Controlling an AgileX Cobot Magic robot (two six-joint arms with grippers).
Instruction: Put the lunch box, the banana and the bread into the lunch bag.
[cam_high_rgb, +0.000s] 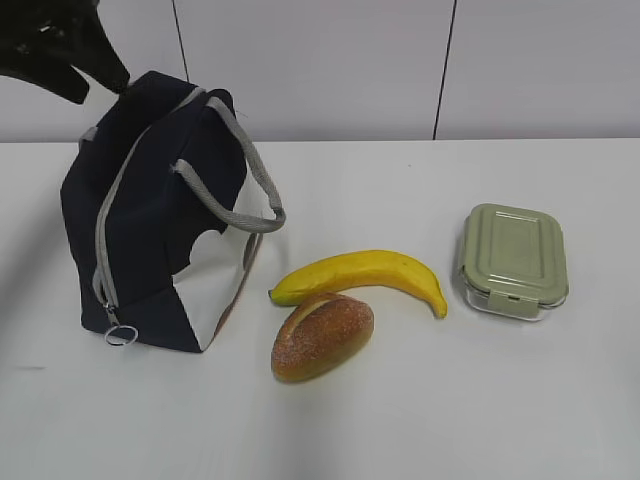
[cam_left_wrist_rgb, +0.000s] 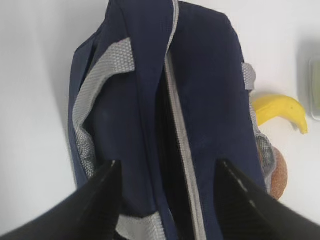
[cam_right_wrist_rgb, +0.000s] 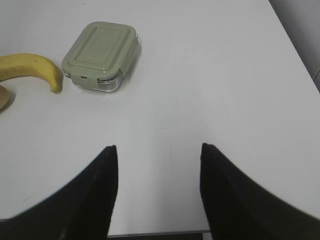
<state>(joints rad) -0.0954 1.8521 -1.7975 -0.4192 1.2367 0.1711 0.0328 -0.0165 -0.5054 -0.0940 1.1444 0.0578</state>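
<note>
The navy lunch bag (cam_high_rgb: 150, 230) stands upright at the left, its grey zipper (cam_left_wrist_rgb: 180, 130) running over the top and a ring pull (cam_high_rgb: 120, 335) low at the front. My left gripper (cam_high_rgb: 100, 85) hovers over the bag's back top; in the left wrist view it (cam_left_wrist_rgb: 167, 167) is open, its jaws straddling the zipper seam. The banana (cam_high_rgb: 360, 275) lies right of the bag with the bread (cam_high_rgb: 322, 337) touching its front. Further right sits the lunch box (cam_high_rgb: 513, 260), lid on. My right gripper (cam_right_wrist_rgb: 159, 150) is open over bare table, nearer than the lunch box (cam_right_wrist_rgb: 100, 55).
One grey webbing handle droops over the bag's right side. A white table (cam_high_rgb: 450, 420) carries everything, with a white wall behind. The table's right edge (cam_right_wrist_rgb: 295, 45) shows in the right wrist view.
</note>
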